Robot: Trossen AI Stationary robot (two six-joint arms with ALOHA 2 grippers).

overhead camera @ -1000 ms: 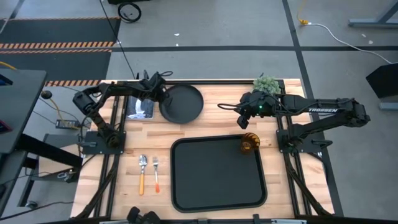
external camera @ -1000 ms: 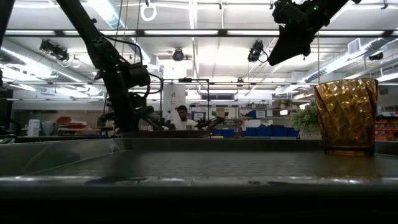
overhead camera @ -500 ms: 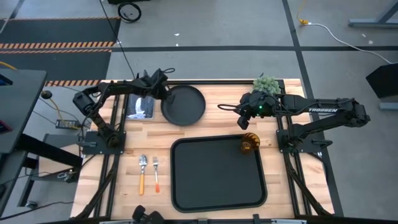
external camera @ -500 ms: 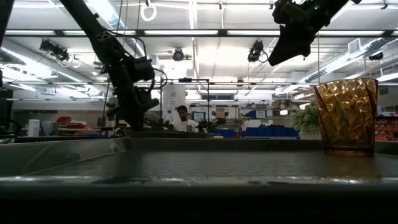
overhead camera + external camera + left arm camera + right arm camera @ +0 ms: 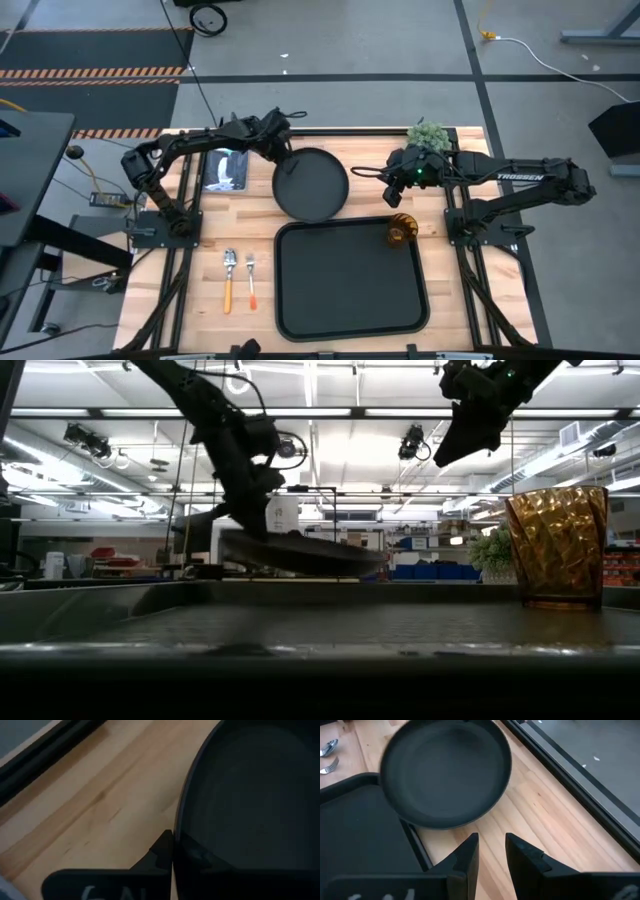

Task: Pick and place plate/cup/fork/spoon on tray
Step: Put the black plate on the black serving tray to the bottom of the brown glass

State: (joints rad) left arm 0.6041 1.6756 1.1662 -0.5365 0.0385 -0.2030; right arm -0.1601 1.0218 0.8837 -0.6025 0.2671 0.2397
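My left gripper (image 5: 283,152) is shut on the round black plate (image 5: 312,185), which hangs above the table just past the far edge of the black tray (image 5: 350,300). In the low view the plate (image 5: 300,553) is off the table and slightly tilted. The amber cup (image 5: 400,231) stands upright on its base in the tray's far right corner. My right gripper (image 5: 391,196) is open and empty, above the table just beyond the cup. The spoon (image 5: 229,275) and the fork (image 5: 251,277) lie flat side by side on the table left of the tray. My left gripper pinches the plate's raised rim (image 5: 179,827) on its far left side, one finger outside the rim (image 5: 159,851) and one inside the plate (image 5: 197,856). The fingers come from the table's far left, slanting down. The plate is lifted clear and slightly tilted.
A green leafy object (image 5: 428,133) sits at the table's far edge behind the right arm. A shiny flat panel (image 5: 225,170) lies at the far left. Bare wood shows between the plate and the cutlery.
My left gripper has risen and gone toward the table's right and near edges, toward the tray, keeping its hold on the plate. The plate has been lifted off the table and now hangs tilted by the tray's far edge.
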